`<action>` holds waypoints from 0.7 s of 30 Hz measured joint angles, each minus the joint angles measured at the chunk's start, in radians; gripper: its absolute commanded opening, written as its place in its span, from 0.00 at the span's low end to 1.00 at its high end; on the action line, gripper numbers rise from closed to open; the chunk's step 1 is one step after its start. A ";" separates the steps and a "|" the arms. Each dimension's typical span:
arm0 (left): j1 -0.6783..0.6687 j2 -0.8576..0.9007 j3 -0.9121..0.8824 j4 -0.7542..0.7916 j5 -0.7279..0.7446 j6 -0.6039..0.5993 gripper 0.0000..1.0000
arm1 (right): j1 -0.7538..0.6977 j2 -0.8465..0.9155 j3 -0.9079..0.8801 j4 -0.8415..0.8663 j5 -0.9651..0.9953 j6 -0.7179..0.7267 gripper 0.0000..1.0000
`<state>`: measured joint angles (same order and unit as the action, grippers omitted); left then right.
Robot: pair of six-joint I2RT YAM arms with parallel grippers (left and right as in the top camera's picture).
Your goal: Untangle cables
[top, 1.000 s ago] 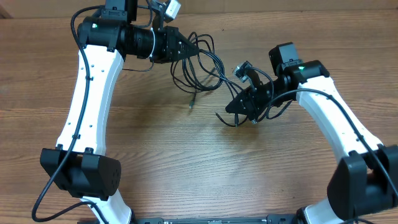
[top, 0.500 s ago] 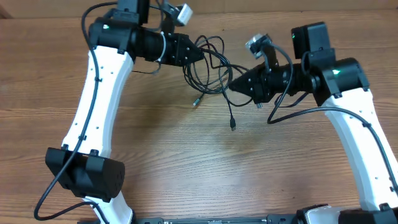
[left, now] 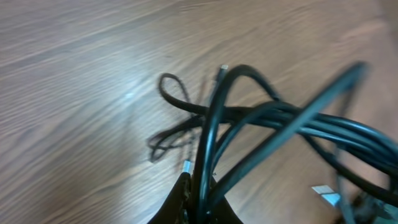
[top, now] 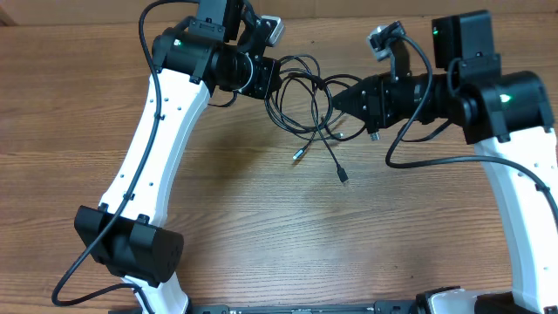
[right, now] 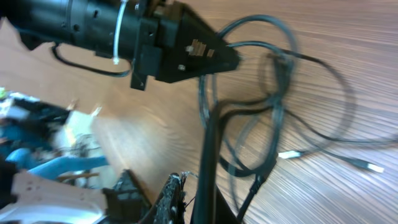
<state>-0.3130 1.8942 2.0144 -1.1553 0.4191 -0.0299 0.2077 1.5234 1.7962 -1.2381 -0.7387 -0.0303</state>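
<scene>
Above the table (top: 261, 235): we now hold the cables (top: 302, 103) higher and farther back than a second ago, strung between both arms.
Left gripper (top: 274, 78): clamped tight on one side of the bundle.
Right gripper (top: 338, 98): pinched closed on the other side (it has swung up higher than the left).
Loose plug ends (top: 343, 179): three dangle free, so we judge the tangle looser but not undone.

Thin black cables (top: 307, 85) strung between left gripper (top: 274, 78) and right gripper (top: 340, 98), both clamped on them; three plug ends over brown wooden worktop (top: 261, 227).
</scene>
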 measured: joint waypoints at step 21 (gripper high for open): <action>-0.017 -0.006 0.000 0.003 -0.197 -0.027 0.05 | 0.000 0.000 0.037 -0.031 0.006 0.027 0.04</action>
<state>-0.3302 1.8885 2.0144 -1.1519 0.2222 -0.0574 0.2073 1.5230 1.8328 -1.2686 -0.7330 -0.0032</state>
